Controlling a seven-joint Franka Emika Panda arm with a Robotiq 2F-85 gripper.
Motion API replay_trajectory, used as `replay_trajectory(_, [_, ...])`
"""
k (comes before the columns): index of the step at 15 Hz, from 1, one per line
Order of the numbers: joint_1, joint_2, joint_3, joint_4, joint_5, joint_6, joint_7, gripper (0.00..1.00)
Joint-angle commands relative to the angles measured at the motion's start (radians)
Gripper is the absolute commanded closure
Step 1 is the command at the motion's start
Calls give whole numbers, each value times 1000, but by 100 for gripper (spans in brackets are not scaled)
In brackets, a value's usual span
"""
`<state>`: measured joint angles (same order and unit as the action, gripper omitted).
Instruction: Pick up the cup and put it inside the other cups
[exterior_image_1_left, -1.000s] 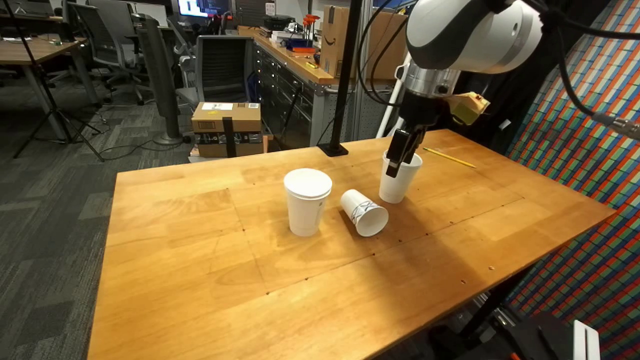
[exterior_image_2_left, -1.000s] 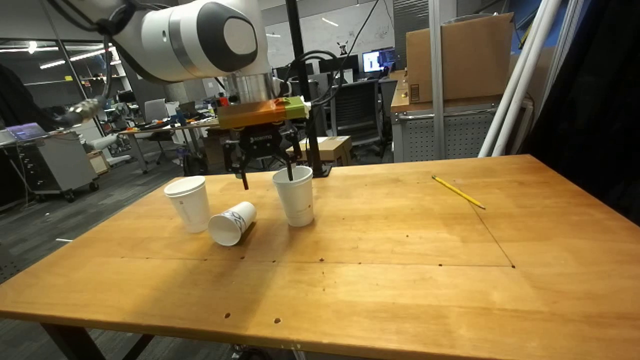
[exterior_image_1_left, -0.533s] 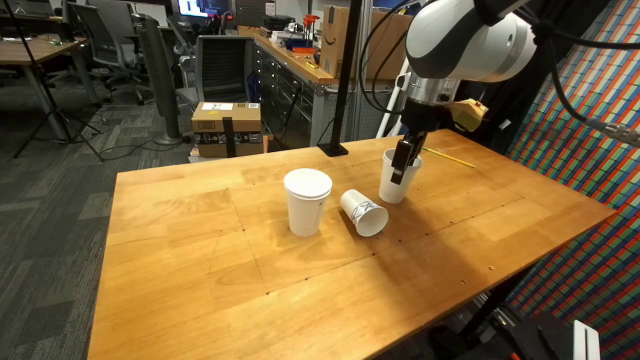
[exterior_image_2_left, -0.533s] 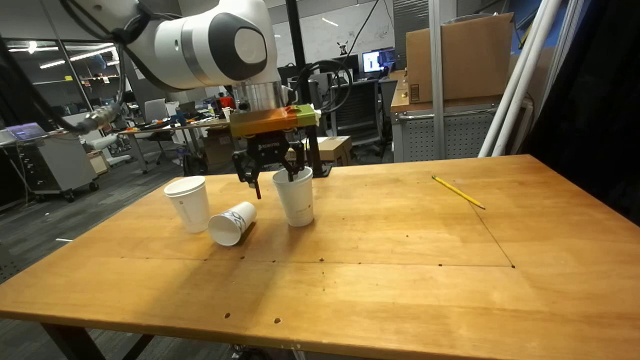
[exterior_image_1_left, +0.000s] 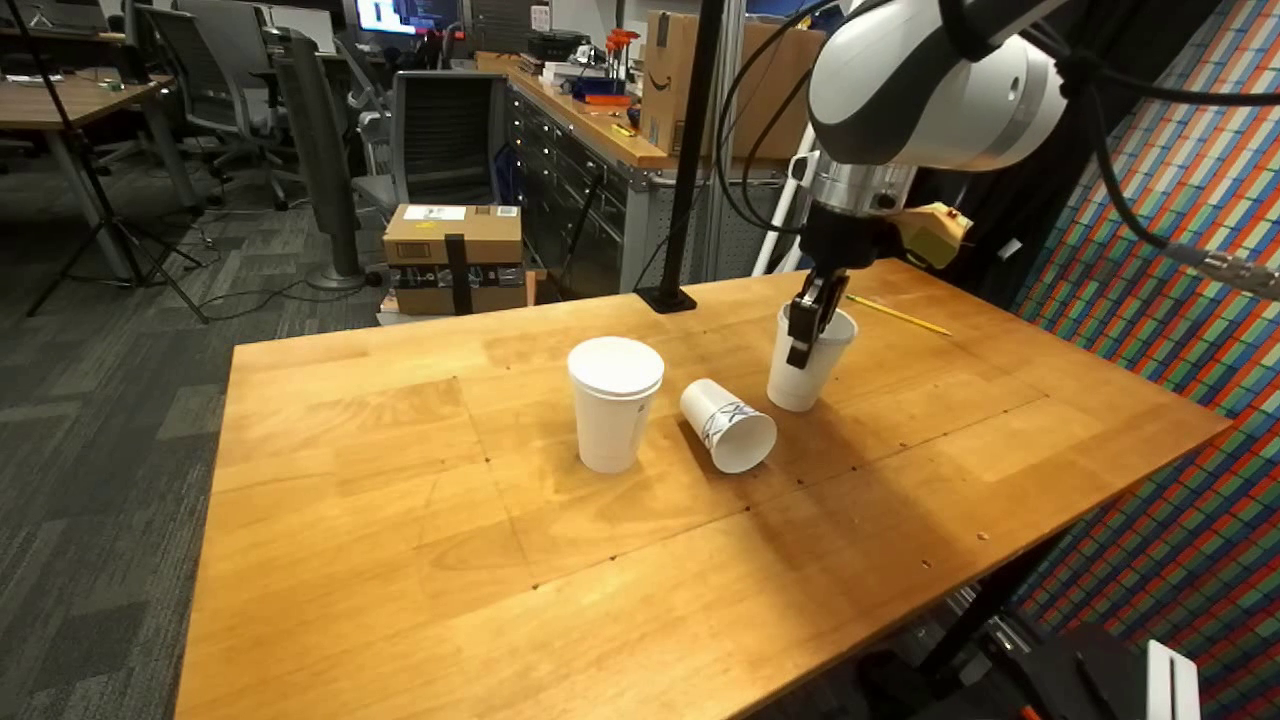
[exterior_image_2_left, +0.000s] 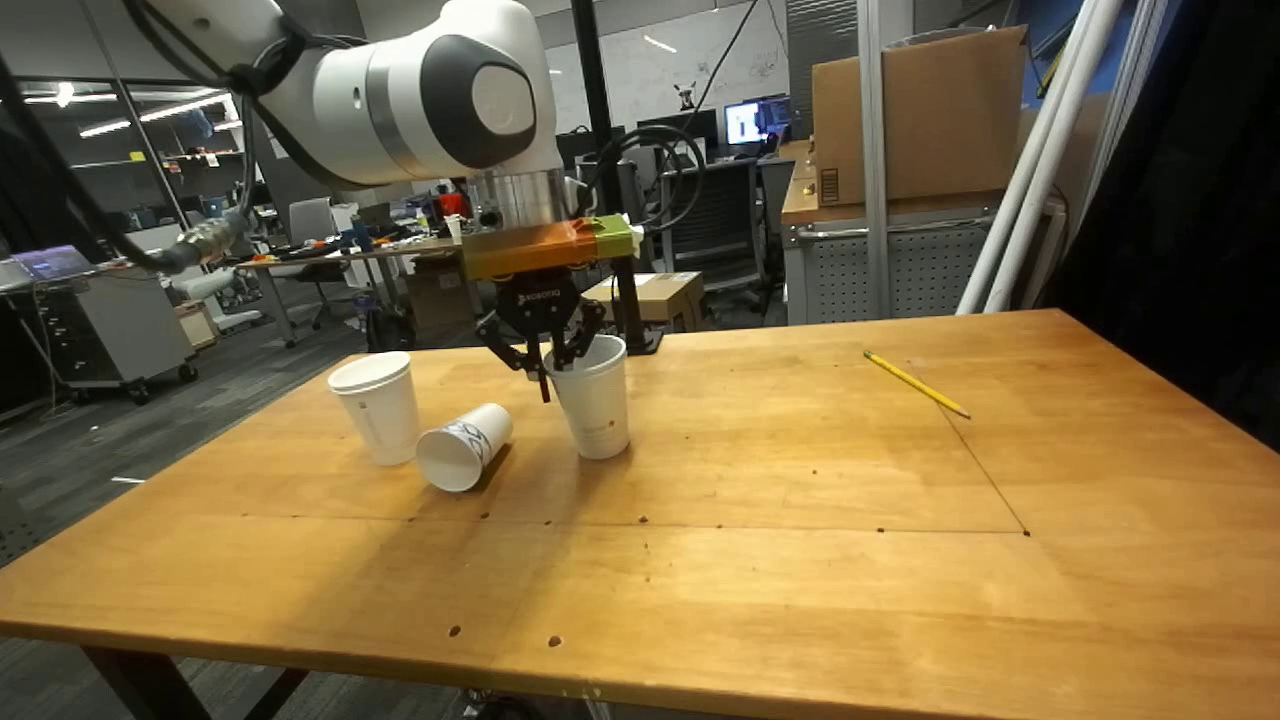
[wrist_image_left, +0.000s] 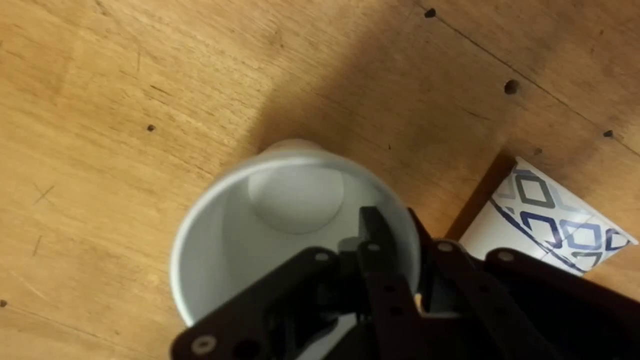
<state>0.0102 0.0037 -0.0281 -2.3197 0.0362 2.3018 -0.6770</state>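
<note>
The cup, plain white, stands upright on the table, its mouth up, in both exterior views. My gripper is shut on its wall: one finger reaches down inside, the other lies against the outside. The cup's round bottom shows in the wrist view, with nothing in it. The outer fingertip hangs beside the rim in an exterior view, while the inner one is hidden in the cup. The other cups stand upright as what looks like a nested white stack, with a second rim line under the top one.
A small cup with a patterned band lies on its side between the stack and the held cup, close to my outer finger. A yellow pencil lies farther off. A black post rises at the table's edge.
My gripper has come down a little, and its fingers have gone from wide apart to pinched on the cup's wall. The cup has shifted slightly. The stack and tipped cup stayed put.
</note>
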Motion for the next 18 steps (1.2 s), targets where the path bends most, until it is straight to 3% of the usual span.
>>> replay_trajectory(1, [-9, 0, 6, 3, 15, 15, -24, 100])
replay_trajectory(18, [9, -91, 20, 59, 67, -24, 93, 100])
